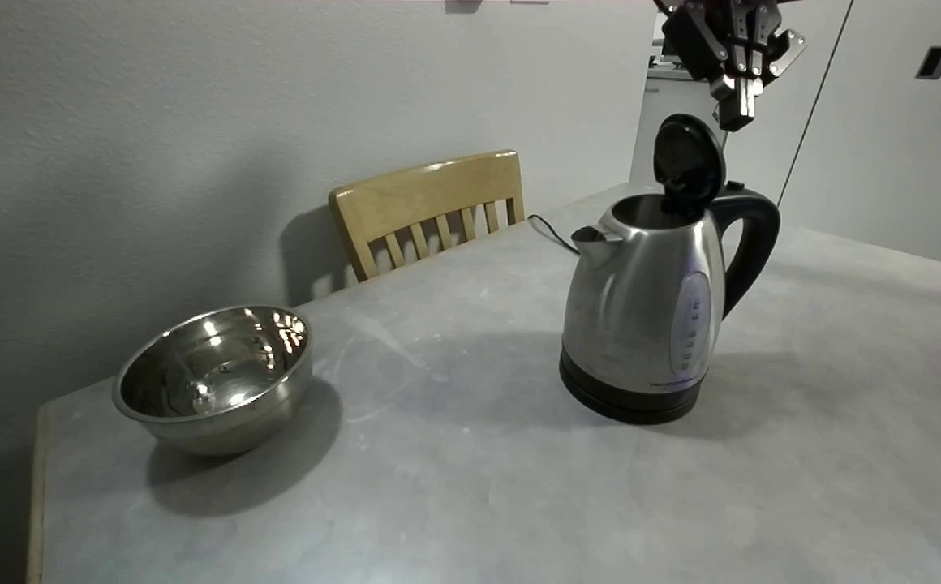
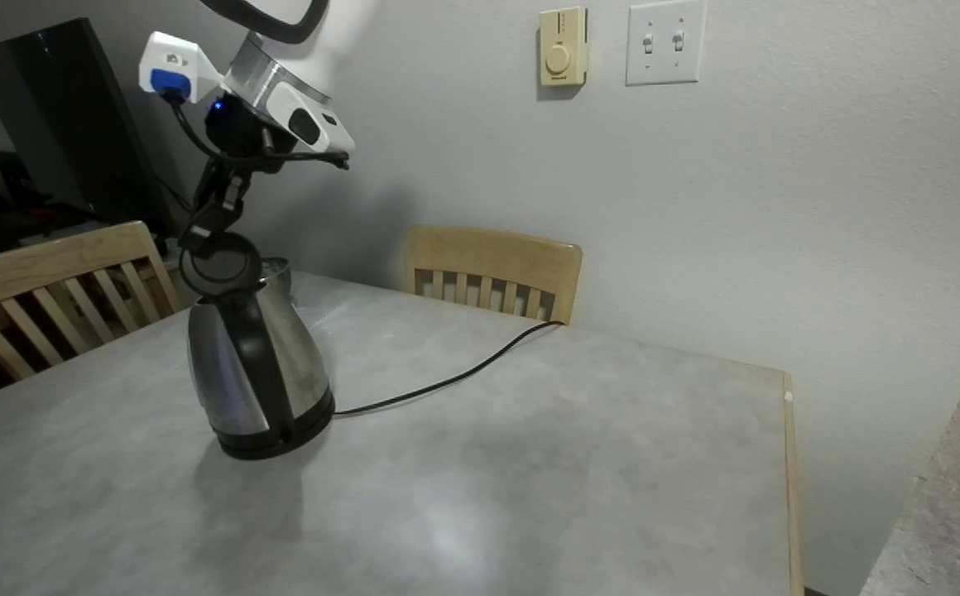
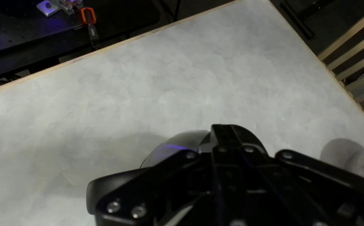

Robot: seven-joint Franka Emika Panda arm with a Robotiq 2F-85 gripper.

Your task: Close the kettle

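One brushed-steel kettle (image 1: 637, 304), round black lid (image 1: 691, 158) raised; jointed hand (image 1: 737, 120) nearby, jaws together.

In an exterior view, the table (image 1: 470, 487) bears a bowl (image 1: 215, 385) left of the kettle (image 1: 637, 300).

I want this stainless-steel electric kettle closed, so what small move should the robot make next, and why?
Probably ease the closed jaws slightly down toward the short steel spout. The round black lid of the brushed-steel kettle stands raised, and the jaws hang near its top, on the same side as the curved black handle, so pushing that way should tip it shut.
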